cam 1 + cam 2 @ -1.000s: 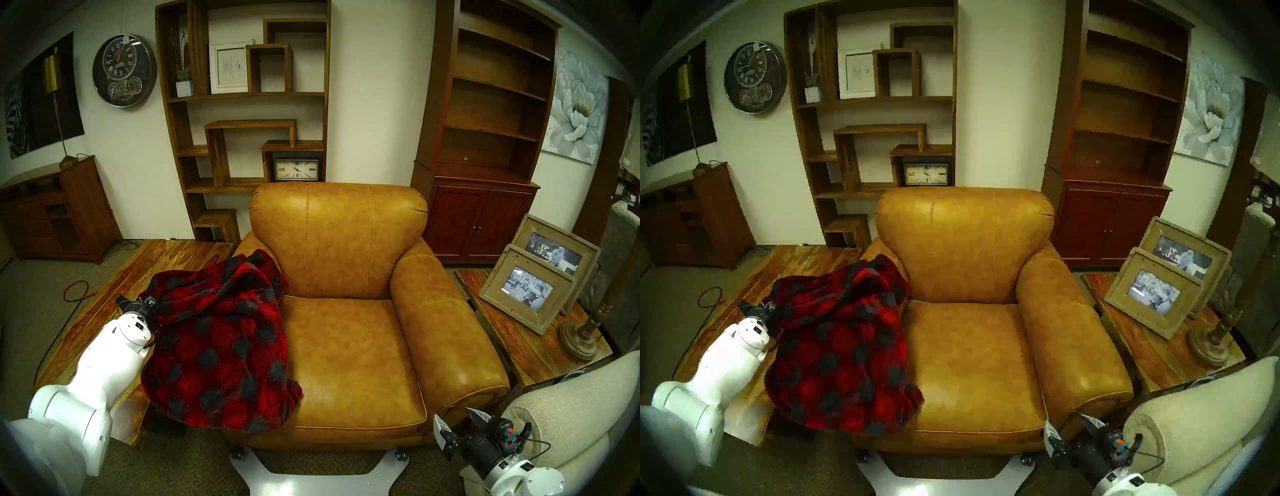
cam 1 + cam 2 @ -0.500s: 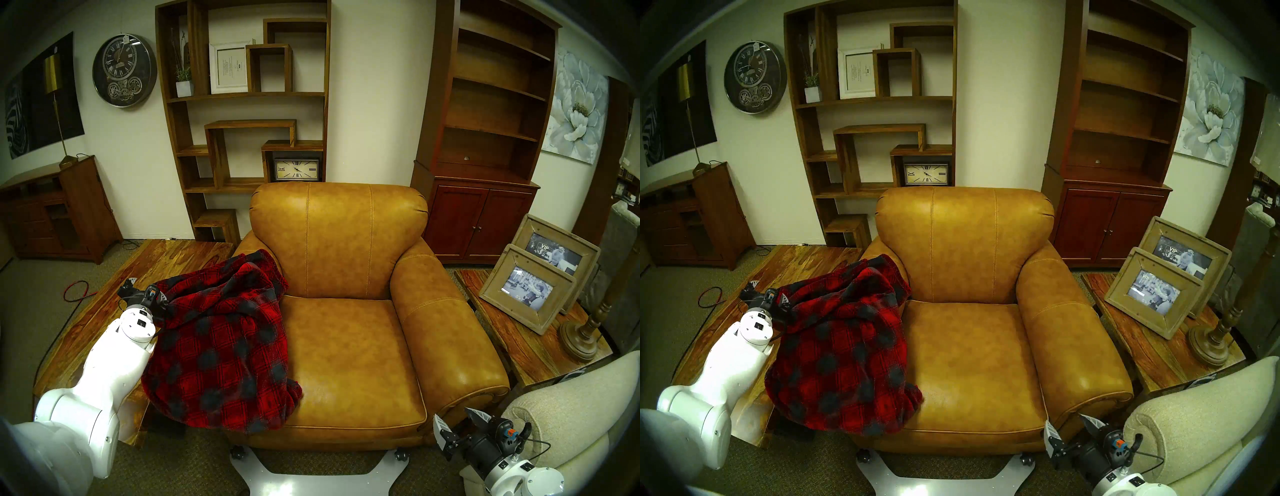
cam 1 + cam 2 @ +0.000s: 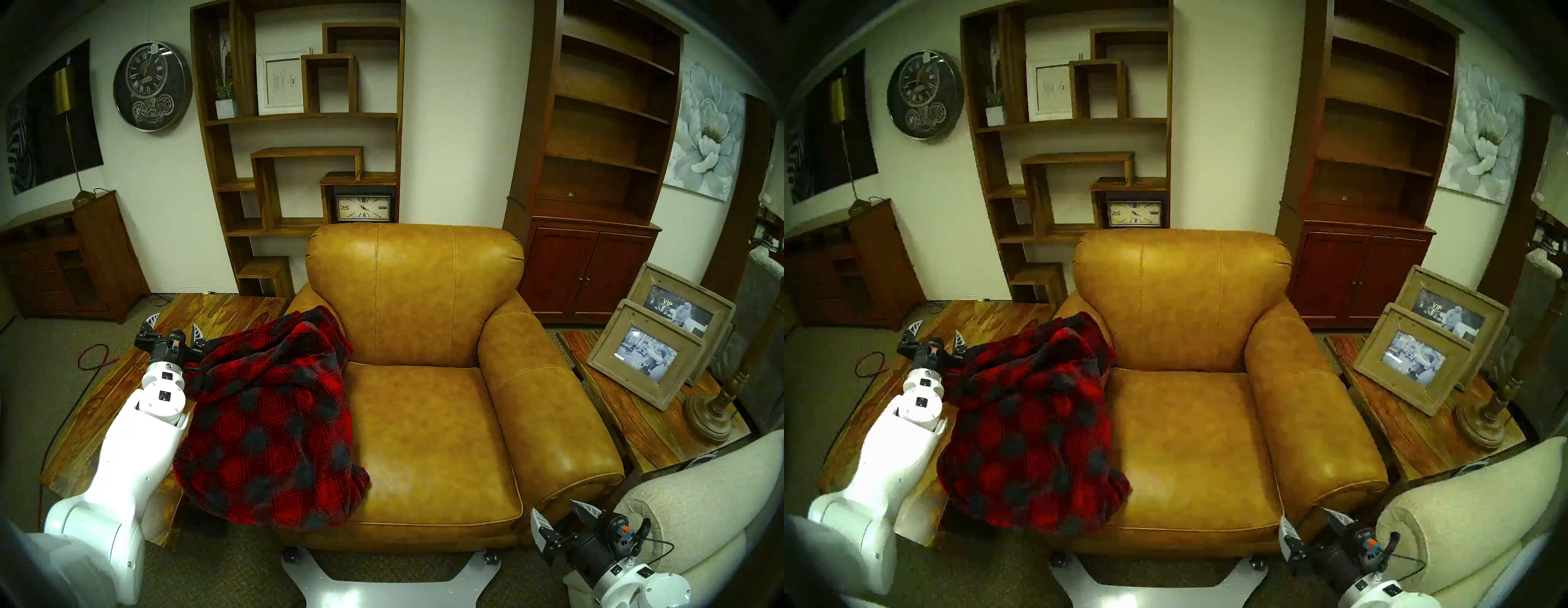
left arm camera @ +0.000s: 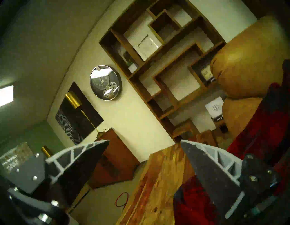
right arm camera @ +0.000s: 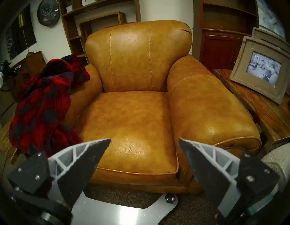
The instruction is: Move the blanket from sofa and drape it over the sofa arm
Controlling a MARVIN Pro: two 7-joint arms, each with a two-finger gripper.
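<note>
The red and dark plaid blanket lies draped over the left sofa arm, which it mostly hides. One corner hangs onto the front of the seat of the tan leather sofa. My left gripper is open and empty, just above and to the left of the blanket's outer edge, fingers pointing up and away. In the left wrist view the blanket lies to its right. My right gripper is open and empty, low at the sofa's front right corner; the right wrist view faces the bare seat.
A low wooden table stands left of the sofa, under my left arm. A side table with picture frames and a lamp base stands on the right. A cream fabric seat is beside my right arm. A red cable lies on the carpet.
My left gripper has opened, let go of the blanket's edge and risen up and back from it. The raised blanket edge has sunk onto the arm. The right arm has not moved.
</note>
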